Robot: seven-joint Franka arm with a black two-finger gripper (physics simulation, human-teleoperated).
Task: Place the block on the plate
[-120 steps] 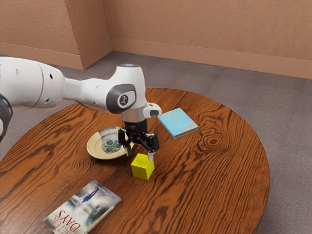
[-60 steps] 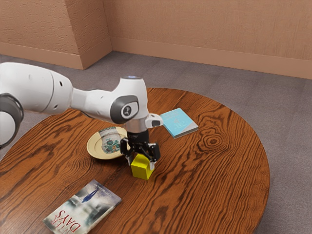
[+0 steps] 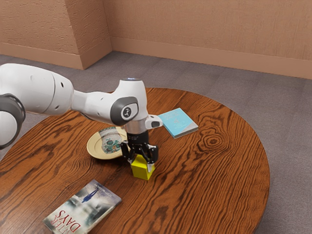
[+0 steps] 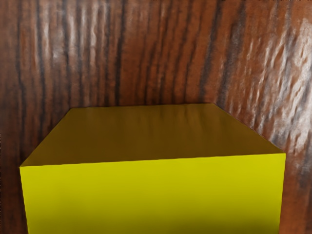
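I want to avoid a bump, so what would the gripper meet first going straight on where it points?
Most likely the yellow block: the gripper points down right at it, with the wooden table beneath. How much gap remains, if any, is unclear.

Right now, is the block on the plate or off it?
Off it: the block is on the table, beside the plate, with bare wood showing between them.
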